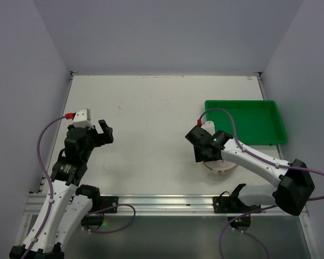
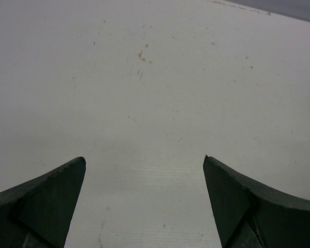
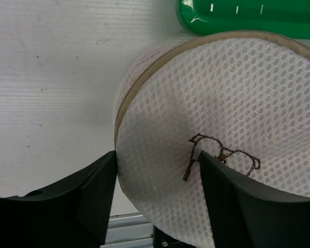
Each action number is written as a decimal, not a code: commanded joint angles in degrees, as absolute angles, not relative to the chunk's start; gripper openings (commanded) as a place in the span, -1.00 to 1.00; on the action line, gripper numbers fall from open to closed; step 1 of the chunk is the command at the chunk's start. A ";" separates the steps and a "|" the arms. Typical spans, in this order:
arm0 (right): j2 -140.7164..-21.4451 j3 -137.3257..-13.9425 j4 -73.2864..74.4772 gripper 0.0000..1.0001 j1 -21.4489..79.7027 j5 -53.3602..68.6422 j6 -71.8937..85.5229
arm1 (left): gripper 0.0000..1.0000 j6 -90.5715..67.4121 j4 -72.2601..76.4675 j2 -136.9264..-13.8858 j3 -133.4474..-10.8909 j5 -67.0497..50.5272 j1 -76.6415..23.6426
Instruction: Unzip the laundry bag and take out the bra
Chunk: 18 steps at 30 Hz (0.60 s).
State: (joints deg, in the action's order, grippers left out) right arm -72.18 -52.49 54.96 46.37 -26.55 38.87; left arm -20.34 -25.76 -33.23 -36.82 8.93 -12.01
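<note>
Tray [image 1: 248, 121]: green, rectangular, lying at the right side of the surface.
Surface [image 1: 151, 118]: white, flecked with small marks.
Rail [image 1: 162, 203]: aluminium, running along the near edge.

No legible text, brand or number anywhere. Only mark: a dark bra outline [image 3: 225, 151] on the laundry bag [image 3: 237, 88] mesh face.

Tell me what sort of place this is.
Most likely a robot lab test cell, not a home: a white table boxed in by plain grey walls, two robot arms bolted to a metal rail, and a green tray and mesh laundry bag laid out.
</note>
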 commanded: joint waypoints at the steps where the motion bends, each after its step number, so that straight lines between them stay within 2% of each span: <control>1: -73.56 -55.46 58.79 0.21 47.02 -31.90 42.89 | 1.00 -18.98 -22.68 -32.52 -36.56 10.19 -11.60; 3: -74.44 -55.90 59.76 0.02 47.28 -32.25 43.42 | 1.00 -18.98 -22.68 -32.34 -36.56 10.20 -11.60; 4: -74.62 -55.99 59.85 -0.20 47.46 -32.43 43.50 | 1.00 -18.98 -22.68 -32.43 -36.48 10.20 -11.60; 6: -75.14 -56.16 59.85 -0.44 47.72 -32.43 43.42 | 1.00 -18.98 -22.68 -32.34 -36.56 10.20 -11.60; 8: -75.50 -56.25 59.77 -0.83 48.07 -32.26 43.42 | 1.00 -18.98 -22.59 -32.26 -36.56 10.20 -11.60; 10: -75.67 -55.90 58.89 -1.00 48.25 -31.30 42.81 | 1.00 -18.98 -22.67 -32.26 -36.56 10.20 -11.60; 18: -75.76 -59.14 53.71 -1.00 53.86 -24.10 40.61 | 1.00 -18.98 -22.50 -31.47 -36.30 10.28 -11.60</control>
